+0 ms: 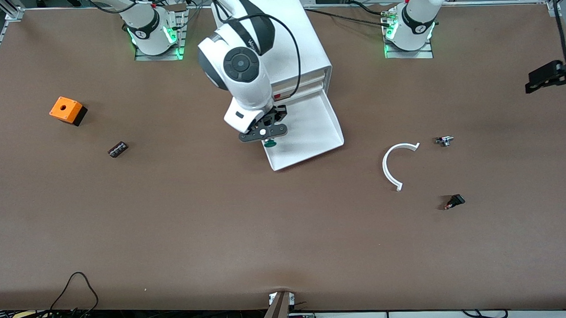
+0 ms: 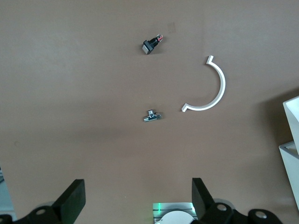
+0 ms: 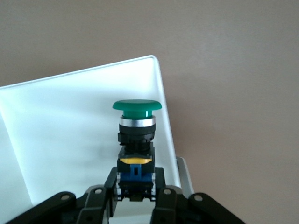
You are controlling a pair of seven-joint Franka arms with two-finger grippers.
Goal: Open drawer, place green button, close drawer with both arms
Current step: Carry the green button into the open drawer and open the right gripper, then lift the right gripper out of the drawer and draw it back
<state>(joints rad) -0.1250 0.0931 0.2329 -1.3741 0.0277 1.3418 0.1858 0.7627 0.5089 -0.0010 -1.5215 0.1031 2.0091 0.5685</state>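
Holding the button (image 3: 136,140) by its blue and black bottom, the right gripper (image 1: 264,133) hangs over the pulled-out white drawer (image 1: 317,129). Its round green cap sticks out. The left gripper (image 2: 138,203) waits above the tabletop (image 1: 219,217), jaws wide.

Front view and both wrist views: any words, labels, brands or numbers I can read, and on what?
None can be read.
Right arm's link: dark lettering, too blurred to read.
Both arm bases: a round mark each, illegible.
Button, drawer: no text shows.
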